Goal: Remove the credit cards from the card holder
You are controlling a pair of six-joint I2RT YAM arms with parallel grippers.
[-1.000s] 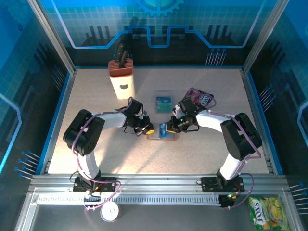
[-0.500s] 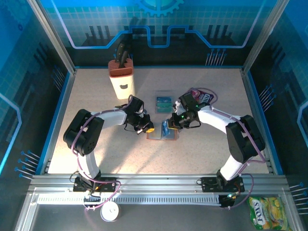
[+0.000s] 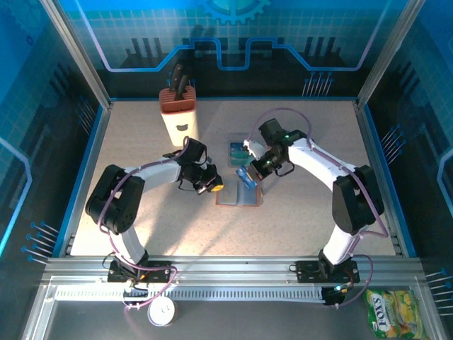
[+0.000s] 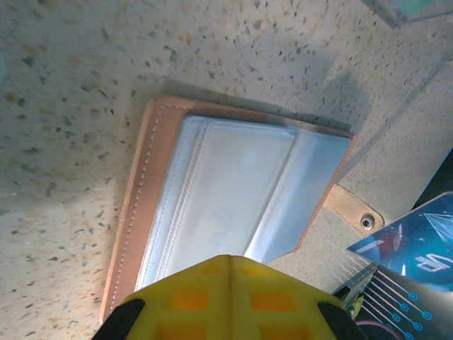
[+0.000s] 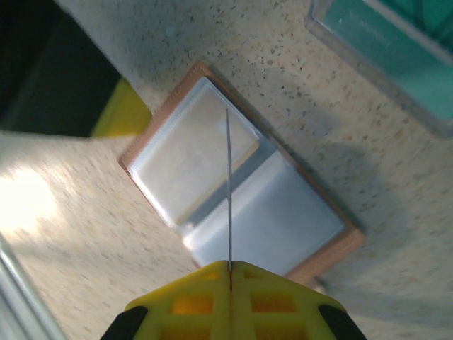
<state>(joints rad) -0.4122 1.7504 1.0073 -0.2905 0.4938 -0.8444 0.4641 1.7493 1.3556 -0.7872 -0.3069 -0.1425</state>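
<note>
right gripper [image 5: 230, 266]: pinched tight on a thin blue credit card [image 5: 228, 184], up over the small tan leather bifold card holder [image 5: 233, 205]
left gripper [image 4: 230, 259]: yellow fingers [image 4: 184, 301] pressed together, tips at the holder's edge
card holder: open flat on the speckled table [image 3: 297, 219]
views: right wrist gets the card edge-on, as a line; left wrist catches its printed blue face

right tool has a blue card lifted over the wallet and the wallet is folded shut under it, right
Not quite: the wallet is not folded shut. It lies open flat on the table with its clear sleeves showing, as the right wrist view shows. The right tool does hold a blue card over it.
</note>
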